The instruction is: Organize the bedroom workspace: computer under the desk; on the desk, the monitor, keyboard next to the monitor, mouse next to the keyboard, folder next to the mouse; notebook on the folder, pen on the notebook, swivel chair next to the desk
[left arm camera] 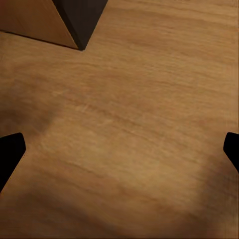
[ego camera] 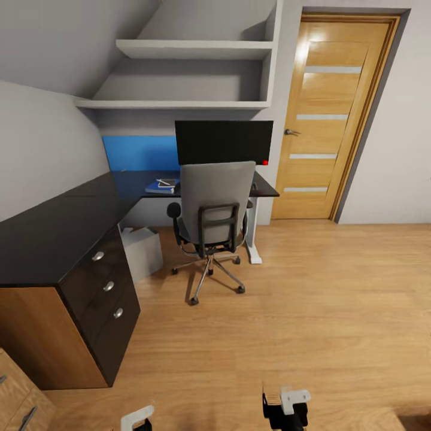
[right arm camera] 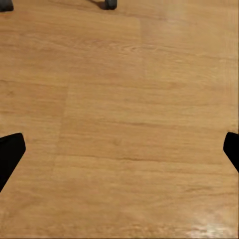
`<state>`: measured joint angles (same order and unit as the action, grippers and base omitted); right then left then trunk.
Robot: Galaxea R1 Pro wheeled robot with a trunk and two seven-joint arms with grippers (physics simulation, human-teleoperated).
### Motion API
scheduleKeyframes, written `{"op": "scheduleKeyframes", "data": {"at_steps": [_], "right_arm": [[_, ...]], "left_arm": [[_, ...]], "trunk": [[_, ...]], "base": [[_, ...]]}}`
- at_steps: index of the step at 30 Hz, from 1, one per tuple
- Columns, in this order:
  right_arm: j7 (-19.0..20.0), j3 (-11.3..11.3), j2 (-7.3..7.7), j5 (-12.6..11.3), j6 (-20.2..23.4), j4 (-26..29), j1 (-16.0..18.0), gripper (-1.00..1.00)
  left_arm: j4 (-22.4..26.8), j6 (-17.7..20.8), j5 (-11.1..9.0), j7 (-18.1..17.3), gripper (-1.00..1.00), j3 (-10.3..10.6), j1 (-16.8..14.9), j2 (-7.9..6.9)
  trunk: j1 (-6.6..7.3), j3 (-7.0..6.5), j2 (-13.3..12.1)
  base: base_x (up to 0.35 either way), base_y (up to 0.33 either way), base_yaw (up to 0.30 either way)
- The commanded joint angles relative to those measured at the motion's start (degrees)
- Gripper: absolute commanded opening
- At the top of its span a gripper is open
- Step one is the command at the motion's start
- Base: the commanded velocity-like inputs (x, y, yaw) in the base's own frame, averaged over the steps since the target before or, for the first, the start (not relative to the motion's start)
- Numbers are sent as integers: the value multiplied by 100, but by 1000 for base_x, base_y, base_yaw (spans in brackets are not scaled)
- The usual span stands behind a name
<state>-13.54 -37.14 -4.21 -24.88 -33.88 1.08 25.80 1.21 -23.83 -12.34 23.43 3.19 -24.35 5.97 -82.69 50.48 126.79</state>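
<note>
A: Left tool [left arm camera: 119, 149] and right tool [right arm camera: 119, 149] hang spread wide, empty, over the oak plank floor [ego camera: 311, 311]

B: Blue binder [ego camera: 160, 187] lies on the glossy black table [ego camera: 54, 233], behind the grey swivel chair [ego camera: 212, 209]. Driving in risks bumping that chair

We've got the left pincer [left arm camera: 119, 157] spread wide over the oak plank floor [left arm camera: 134, 129], one dark fingertip [left arm camera: 9, 152] at each side of the frame with bare boards between them. Past the fingers, a bottom corner of the bench [left arm camera: 74, 22] meets the floor: wood side panel on one face, dark front on the other. Soft shadows lie across the planks.
</note>
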Motion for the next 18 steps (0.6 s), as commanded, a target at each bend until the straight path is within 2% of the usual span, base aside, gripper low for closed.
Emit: {"op": "scheduleKeyframes", "data": {"at_steps": [1,2,6,14,18], "right_arm": [[-18,-51,-17,-25,-8,-31,-20,100],[4,-45,-39,-26,-3,-114,-75,100],[37,-40,-58,-26,3,-216,-183,100],[231,-48,-88,-26,5,-238,-299,100],[261,-47,-149,-26,5,-239,-324,100]], "left_arm": [[-3,-113,-38,11,100,50,36,0],[-5,-309,-39,11,100,50,113,-9],[-2,-491,-34,4,100,59,274,-36],[2,-532,160,0,100,67,356,-38],[2,-534,231,-10,100,68,360,-39]], "trunk": [[24,-14,-39],[46,-32,-79],[134,-104,-240],[309,-248,-561],[397,-319,-721]], "base": [[-1,0,0],[0,0,0],[0,0,0],[0,0,0],[0,0,0]]}}
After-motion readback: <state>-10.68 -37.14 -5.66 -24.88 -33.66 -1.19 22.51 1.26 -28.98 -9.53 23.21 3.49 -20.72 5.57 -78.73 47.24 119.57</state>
